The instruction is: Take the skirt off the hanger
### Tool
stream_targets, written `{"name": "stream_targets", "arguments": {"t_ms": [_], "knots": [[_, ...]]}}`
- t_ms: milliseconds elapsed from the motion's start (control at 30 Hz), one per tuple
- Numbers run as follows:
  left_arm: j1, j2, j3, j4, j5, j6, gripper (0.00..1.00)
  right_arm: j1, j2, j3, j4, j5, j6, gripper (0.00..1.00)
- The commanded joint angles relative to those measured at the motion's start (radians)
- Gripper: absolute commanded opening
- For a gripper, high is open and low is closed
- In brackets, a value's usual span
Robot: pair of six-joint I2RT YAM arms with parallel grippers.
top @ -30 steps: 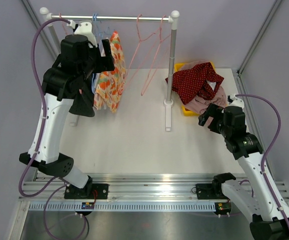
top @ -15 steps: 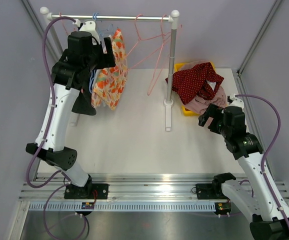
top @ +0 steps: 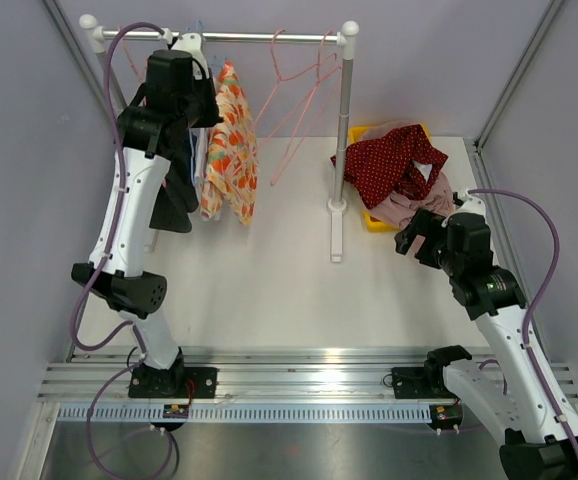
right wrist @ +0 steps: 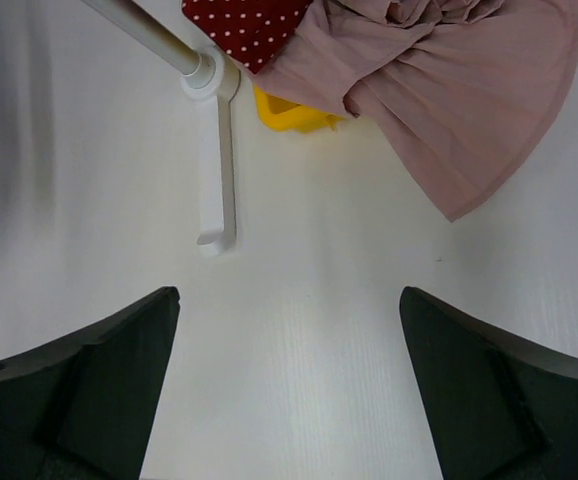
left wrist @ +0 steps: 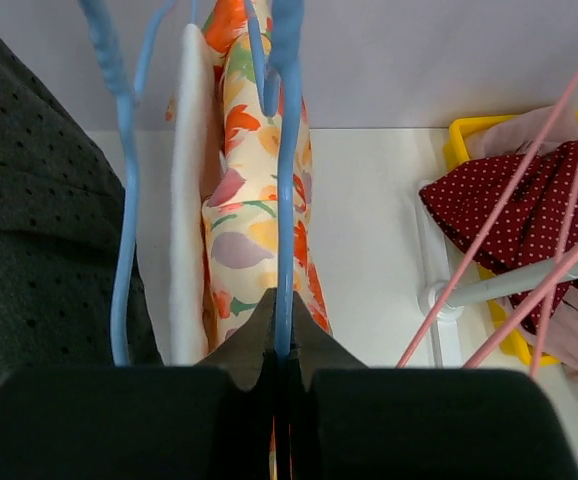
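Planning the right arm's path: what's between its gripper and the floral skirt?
Top view: between right gripper and floral skirt stand the rack's upright post and empty pink hangers.

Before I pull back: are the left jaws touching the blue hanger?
Touching. Left wrist view shows the jaws closed around the blue hanger wire, no gap on either side.

We see a smooth white counter point(top: 269, 290) boxed in by plain pale lilac walls point(top: 439, 60), evenly lit, with only soft shadows. A ribbed aluminium rail point(top: 309, 368) runs along its near edge, and a white-footed clothes rack point(top: 345, 120) stands towards the back.
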Motion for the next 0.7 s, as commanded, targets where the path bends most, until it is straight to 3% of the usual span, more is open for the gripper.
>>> {"name": "stream_targets", "arguments": {"t_ms": [0,200,367,467,500,667], "knots": [[0.004,-0.062,0.098,0.034,0.059,0.012,0.00,0.004,-0.036,0.025,0.074,-0.137,-0.032,0.99],[0.002,-0.185,0.071,0.045,0.093,-0.025,0.00,0.007,-0.047,0.143,0.259,-0.446,-0.023,1.00],[-0.004,-0.280,0.044,0.040,0.102,-0.074,0.00,0.082,0.063,0.349,0.322,-0.535,-0.033,0.99],[-0.011,-0.331,-0.011,0.066,0.099,-0.098,0.00,0.292,0.177,0.516,0.249,-0.395,-0.125,0.99],[-0.013,-0.341,-0.032,0.077,0.101,-0.112,0.00,0.423,0.211,0.609,0.221,-0.276,-0.188,1.00],[-0.034,-0.349,-0.026,0.071,0.105,-0.143,0.00,0.815,0.439,0.785,0.157,0.098,-0.323,0.99]]}}
